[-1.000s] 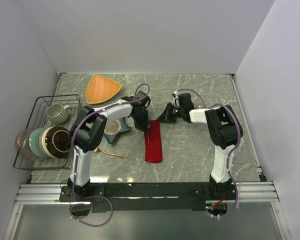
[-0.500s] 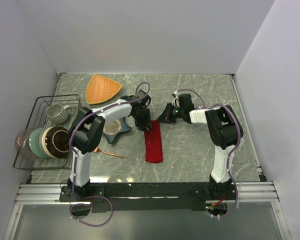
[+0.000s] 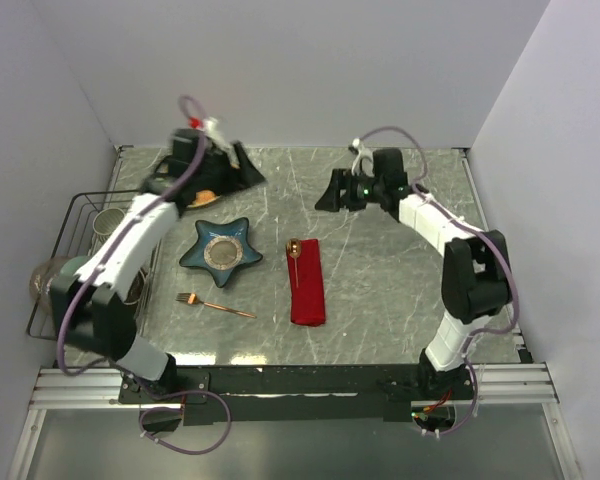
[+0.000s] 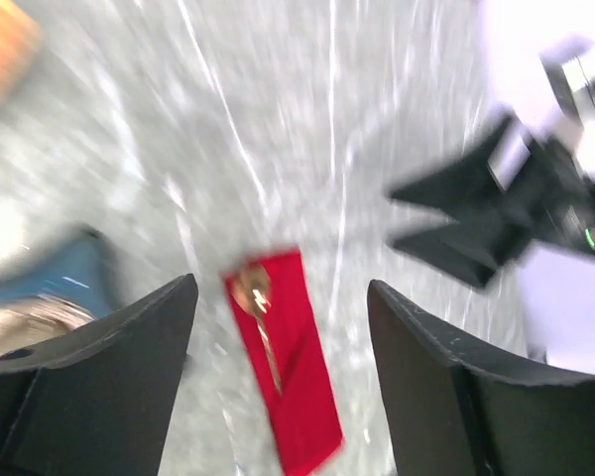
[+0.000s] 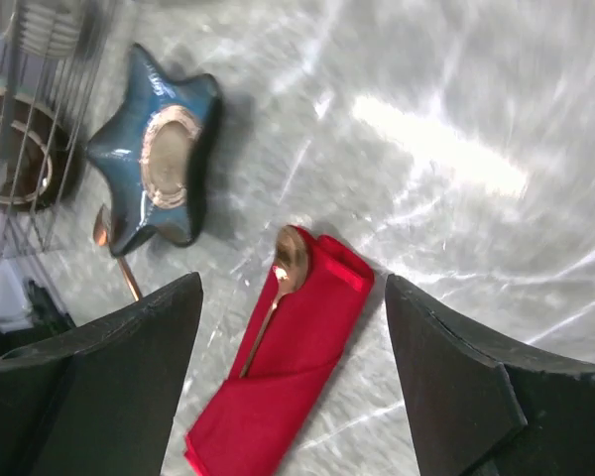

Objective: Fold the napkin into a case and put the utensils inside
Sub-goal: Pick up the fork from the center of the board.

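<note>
– Napkin [image 3: 307,285] from above: where does it lie?
– Mid-table, folded into a narrow red case with its long side running near to far. The spoon [image 3: 294,248] is tucked in, its bowl sticking out at the far end. The fork [image 3: 216,305] lies on the bare table to the left, apart from the case and just nearer than the star dish [image 3: 219,250].
– And the arms?
– The left gripper [image 3: 242,170] is at the far left over the orange plate [image 3: 206,197], hiding most of it. The right gripper [image 3: 326,190] is beyond the far end of the case. Both are well apart from the cloth. A wire rack [image 3: 120,192] of crockery stands at the left edge.
– The left wrist view?
– Blurred. The left gripper [image 4: 280,290] has its fingers [image 4: 129,377] spread wide with nothing held. The case [image 4: 302,397] and spoon [image 4: 253,296] show below in the gap. The dish [image 4: 50,288] is at the left and the right gripper [image 4: 456,223] at the upper right.
– The right wrist view?
– Sharper. The right gripper [image 5: 293,286] is also spread and empty. Between its fingers [image 5: 476,397] lies the case [image 5: 288,387], with the spoon [image 5: 288,256] slanting out of its diagonal fold. The dish [image 5: 159,159] is at the upper left. One end of the fork [image 5: 109,243] peeks out beside it, above the left finger, and the rack [image 5: 20,109] sits in the corner.
</note>
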You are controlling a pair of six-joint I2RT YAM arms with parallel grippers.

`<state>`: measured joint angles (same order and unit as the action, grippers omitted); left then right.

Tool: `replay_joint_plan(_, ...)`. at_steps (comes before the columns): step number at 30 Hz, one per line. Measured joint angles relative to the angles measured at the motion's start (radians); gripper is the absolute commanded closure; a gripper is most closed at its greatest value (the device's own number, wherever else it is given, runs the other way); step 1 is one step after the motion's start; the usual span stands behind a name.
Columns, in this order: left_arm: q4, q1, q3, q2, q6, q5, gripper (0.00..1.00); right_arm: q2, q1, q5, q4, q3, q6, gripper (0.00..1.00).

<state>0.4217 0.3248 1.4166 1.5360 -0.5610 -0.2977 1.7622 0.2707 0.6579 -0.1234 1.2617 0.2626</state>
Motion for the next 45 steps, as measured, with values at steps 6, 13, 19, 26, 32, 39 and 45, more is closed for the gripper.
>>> replay_joint_plan(6,-0.045,-0.262,-0.034,-0.150,0.042,-0.107,0.25,-0.075,0.161,-0.040,-0.175,0.163,-0.222,0.23)
replay_joint_plan(13,-0.009,-0.444,-0.131,-0.291,0.034,-0.214,0.26,0.050,0.526,-0.143,-0.390,0.360,-0.406,0.30)
replay_joint_plan(19,0.044,-0.586,-0.133,-0.320,0.017,-0.266,0.26,0.206,0.683,-0.210,-0.488,0.512,-0.471,0.35)
replay_joint_plan(26,0.085,-0.646,-0.136,-0.320,0.006,-0.332,0.24,0.340,0.811,-0.272,-0.521,0.636,-0.507,0.39)
replay_joint_plan(32,0.100,-0.669,-0.137,-0.308,0.000,-0.378,0.25,0.439,0.882,-0.334,-0.507,0.679,-0.520,0.41)
replay_joint_plan(39,0.129,-0.715,-0.137,-0.259,0.000,-0.441,0.25,0.560,0.931,-0.460,-0.464,0.739,-0.531,0.44)
replay_joint_plan(45,0.145,-0.743,-0.137,-0.245,0.002,-0.476,0.25,0.586,0.943,-0.547,-0.434,0.739,-0.541,0.44)
